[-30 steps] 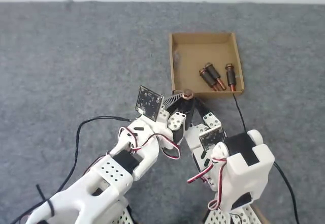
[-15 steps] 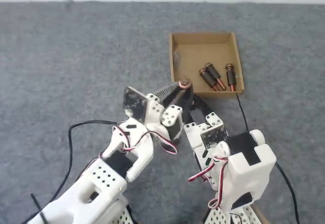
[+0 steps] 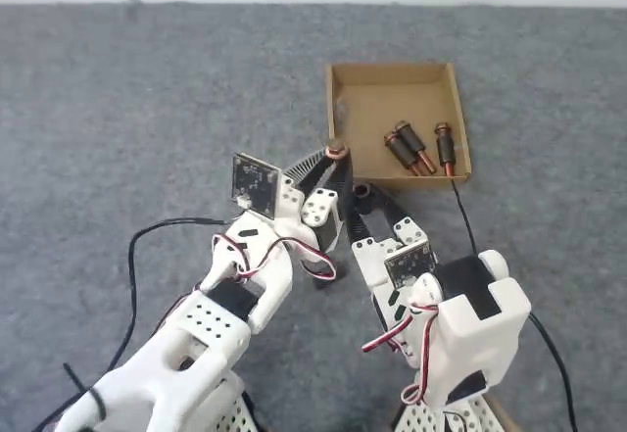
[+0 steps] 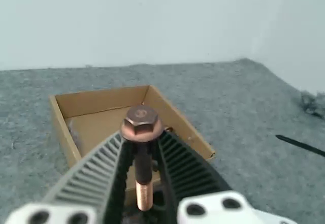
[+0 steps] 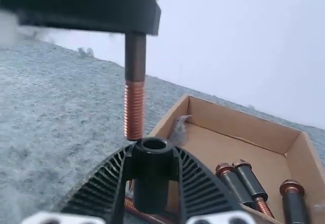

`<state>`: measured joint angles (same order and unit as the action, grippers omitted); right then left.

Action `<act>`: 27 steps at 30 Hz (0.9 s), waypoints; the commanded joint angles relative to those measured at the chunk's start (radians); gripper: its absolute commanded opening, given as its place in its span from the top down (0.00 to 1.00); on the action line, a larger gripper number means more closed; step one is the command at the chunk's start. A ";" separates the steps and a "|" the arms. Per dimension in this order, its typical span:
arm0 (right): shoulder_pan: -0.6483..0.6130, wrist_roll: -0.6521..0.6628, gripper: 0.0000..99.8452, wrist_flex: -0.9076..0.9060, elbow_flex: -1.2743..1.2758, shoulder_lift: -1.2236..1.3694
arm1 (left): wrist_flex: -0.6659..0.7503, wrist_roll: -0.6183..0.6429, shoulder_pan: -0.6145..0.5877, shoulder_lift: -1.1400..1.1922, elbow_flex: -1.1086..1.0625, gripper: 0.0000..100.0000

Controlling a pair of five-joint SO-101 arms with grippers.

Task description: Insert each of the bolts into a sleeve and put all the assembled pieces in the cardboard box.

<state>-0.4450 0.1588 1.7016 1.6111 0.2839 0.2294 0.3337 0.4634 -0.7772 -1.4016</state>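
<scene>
Grey carpet [image 3: 147,109] runs up to a pale wall, and both arms are bunched just short of the near-left corner of the cardboard box [image 3: 387,99]. The left gripper [image 3: 328,161] is clenched on the bolt [image 4: 141,124] just under its hex head, holding it upright with the thread hanging down. The right gripper [image 5: 152,155] is clamped around the black sleeve [image 5: 151,183], mouth facing up. From the right wrist, the thread tip sits just above the sleeve's rim but to one side of the hole, not yet in. Three finished pieces [image 3: 411,141] already lie on the box floor toward its right wall, so this looks like a late pairing. Here's the danger: with that offset, a straight push down would likely land the thread on the rim rather than in the bore, and that could tip the bolt in its grip or shove the sleeve down through the ribbed pads. The bolt is pinched only near its head, so it may swing easily. And all this hangs over carpet, outside the box, so anything that slips would likely roll under the arms.
</scene>
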 commanded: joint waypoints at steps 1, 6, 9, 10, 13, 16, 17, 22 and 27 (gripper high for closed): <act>-0.008 0.005 0.99 0.007 0.014 -0.050 | 0.041 0.008 0.032 -0.003 0.070 0.99; -0.008 0.006 0.99 0.007 0.014 -0.048 | 0.041 0.008 0.031 -0.003 0.068 0.99; -0.013 0.011 0.99 0.007 0.018 -0.048 | 0.041 0.008 0.029 0.006 0.067 0.99; -0.015 0.011 0.99 0.007 0.020 -0.050 | 0.041 0.008 0.029 0.006 0.065 0.99; -0.016 0.011 0.99 0.007 0.028 -0.051 | 0.041 0.008 0.029 0.006 0.065 0.99; -0.016 0.012 0.99 0.007 0.028 -0.051 | 0.041 0.008 0.029 0.006 0.065 0.99; -0.016 0.012 0.99 0.007 0.028 -0.051 | 0.041 0.008 0.029 0.006 0.065 0.99; -0.016 0.012 0.99 0.007 0.028 -0.051 | 0.041 0.008 0.029 0.008 0.073 0.99; -0.015 0.012 0.99 0.007 0.028 -0.051 | 0.040 0.008 0.029 0.008 0.102 0.99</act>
<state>-0.4542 0.1588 1.7016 1.6111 0.2839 0.2371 0.3353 0.4864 -0.7710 -1.3817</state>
